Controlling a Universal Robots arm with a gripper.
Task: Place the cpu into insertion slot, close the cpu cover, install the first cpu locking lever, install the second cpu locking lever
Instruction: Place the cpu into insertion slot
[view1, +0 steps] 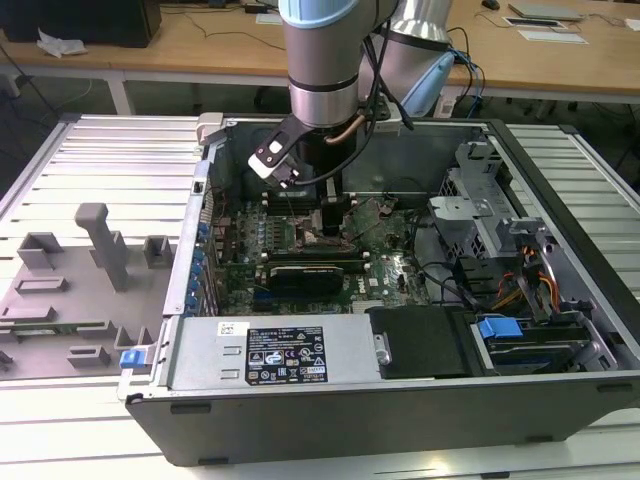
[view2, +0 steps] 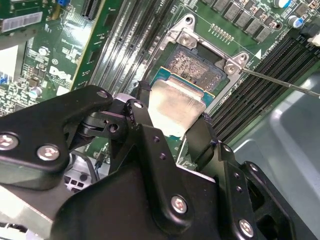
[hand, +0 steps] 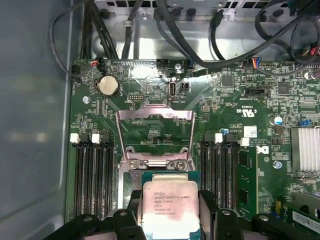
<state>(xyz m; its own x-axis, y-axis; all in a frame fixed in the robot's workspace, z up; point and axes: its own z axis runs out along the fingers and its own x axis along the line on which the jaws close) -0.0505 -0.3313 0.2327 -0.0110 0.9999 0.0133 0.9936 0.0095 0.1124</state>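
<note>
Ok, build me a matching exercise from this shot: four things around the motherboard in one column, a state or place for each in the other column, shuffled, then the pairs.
Things
1. cpu
2. cpu cover
3. insertion slot
4. coin battery

States or places
a. round and silver, sitting on the green board
b. held by the gripper
c. swung open, away from the slot
d. contacts uncovered, partly hidden by the cpu in the second wrist view

Pairs: 1-b, 2-c, 3-d, 4-a
</note>
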